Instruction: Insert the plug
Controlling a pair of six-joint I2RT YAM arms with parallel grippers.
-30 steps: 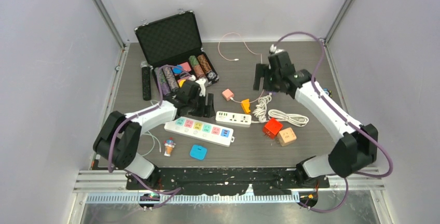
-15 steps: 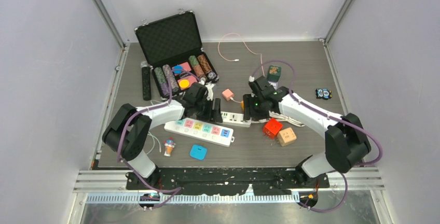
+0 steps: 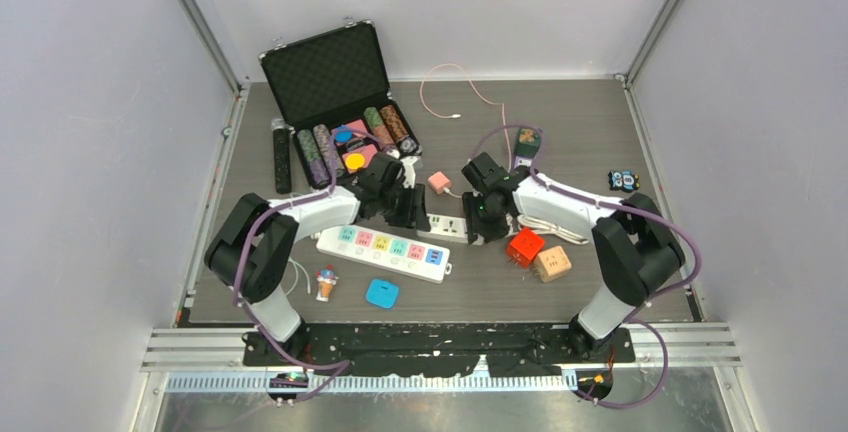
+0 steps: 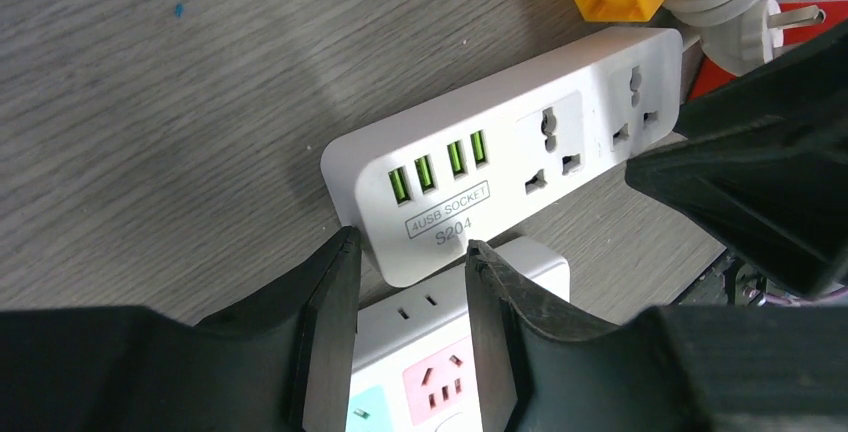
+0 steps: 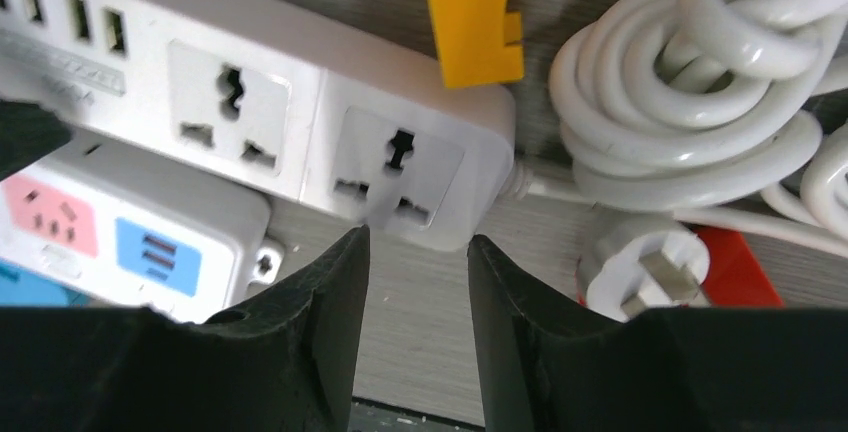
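Top view: left claw [image 3: 415, 217] sitting low over left end of white socket strip [image 3: 447, 225], right claw [image 3: 479, 233] over its right end; both arms reaching inward, forearms lying low, wrists tipping down.
Left wrist: fingers [image 4: 325, 322] standing slightly spread, strip corner showing in gap; contact unclear.
Right wrist: fingers [image 5: 320, 302] slightly spread, pinching nothing, strip end just beyond tips; white plug [image 5: 640, 272] lying right of claw, beside coiled cable [image 5: 700, 102].
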